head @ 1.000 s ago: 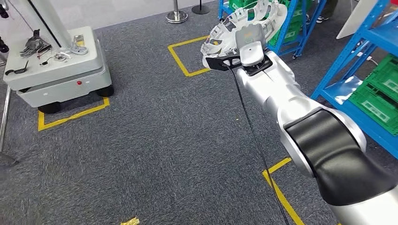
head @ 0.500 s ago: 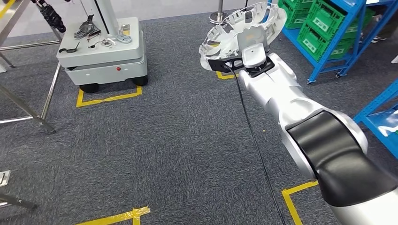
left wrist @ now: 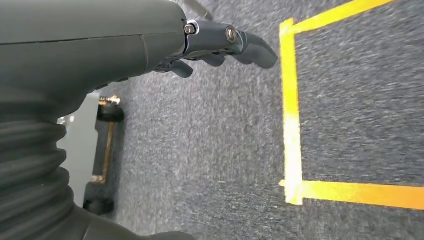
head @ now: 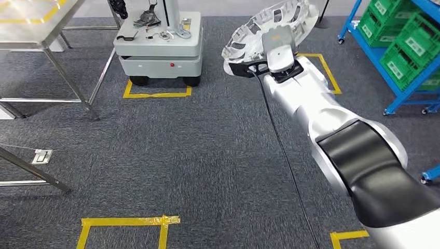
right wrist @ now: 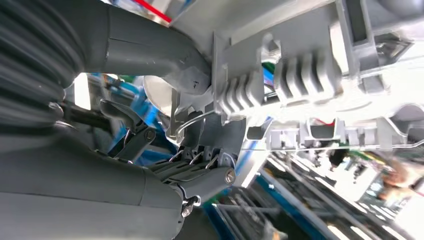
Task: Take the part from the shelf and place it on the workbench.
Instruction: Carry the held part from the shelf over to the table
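step: carry to surface | part: white ribbed plastic part (head: 270, 26) aloft far right, grasped by right robot hand (right wrist: 200, 125) | left robot hand (left wrist: 220, 45): released, holding nothing | next: likely approach metal-framed surface (head: 36, 21) far left, then lower part

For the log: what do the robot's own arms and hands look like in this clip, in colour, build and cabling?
The right arm is glossy silver with a wide black band near the elbow. A grey camera block sits at its wrist and a thin black cable trails along it. The right hand has a grey ribbed cover, a thick grey thumb and darker fingers with small screws. The left hand shows the same grey ribbed cover and dark fingers.
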